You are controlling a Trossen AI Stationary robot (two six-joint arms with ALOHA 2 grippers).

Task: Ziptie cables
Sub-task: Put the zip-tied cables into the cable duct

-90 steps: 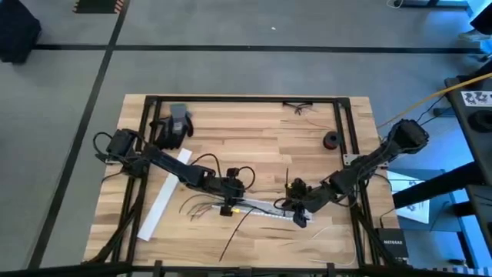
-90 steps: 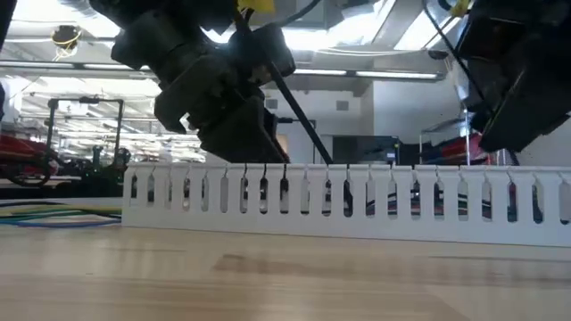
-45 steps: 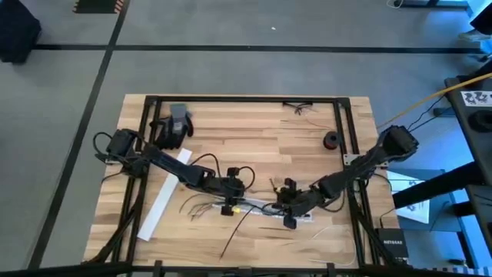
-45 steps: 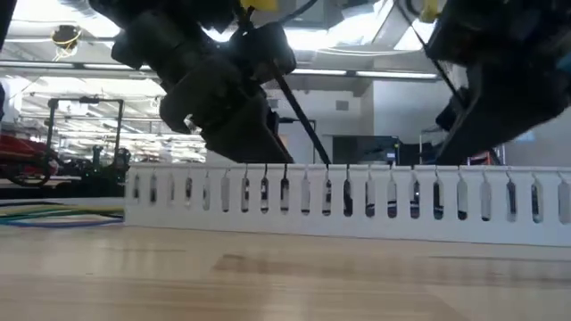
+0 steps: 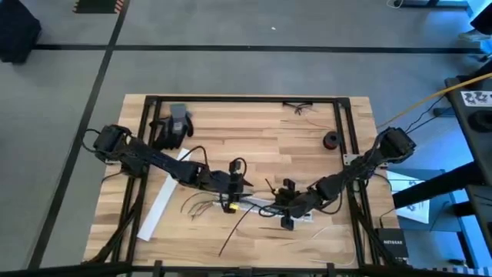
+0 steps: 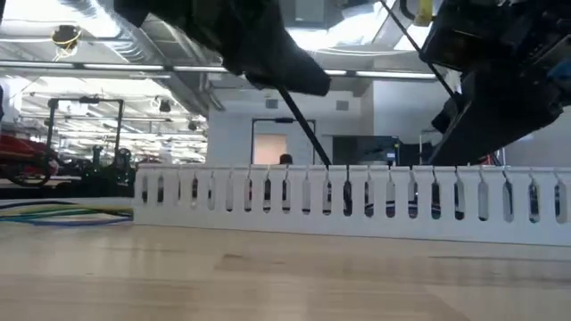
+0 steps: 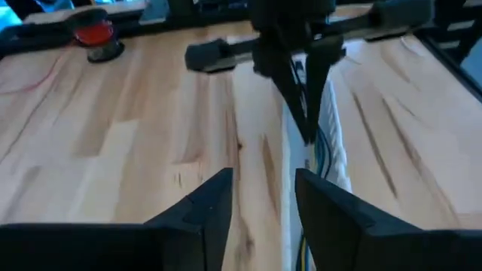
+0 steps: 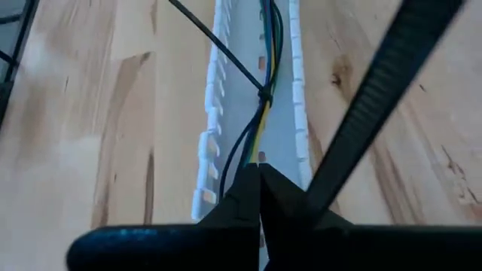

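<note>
Figure: two arms over a slotted cable duct near the table's near edge. The cables (image 8: 260, 60), thin dark, blue, green and yellow wires, lie along the floor of the white slotted duct (image 8: 215, 113), cinched at one point by a black zip tie (image 8: 263, 94) whose long free tail rises out of the duct. Their loose ends splay onto the table (image 5: 254, 146) to the left of the duct.

The wires look light, limp and slippery; judged from that, they are best gripped at or beside the cinched point, where they are gathered, not at a splayed end. The zip tie is stiffer and springy, and its tail offers the surer hold.

The left gripper (image 7: 260, 199) hovers above the duct's left end, fingers apart and holding nothing. The right gripper (image 8: 260, 188) sits over the duct's right part, fingers pressed together; a second black strip crosses close to its camera, but whether it is clamped cannot be told.

The duct holds only the wires and their tie.
</note>
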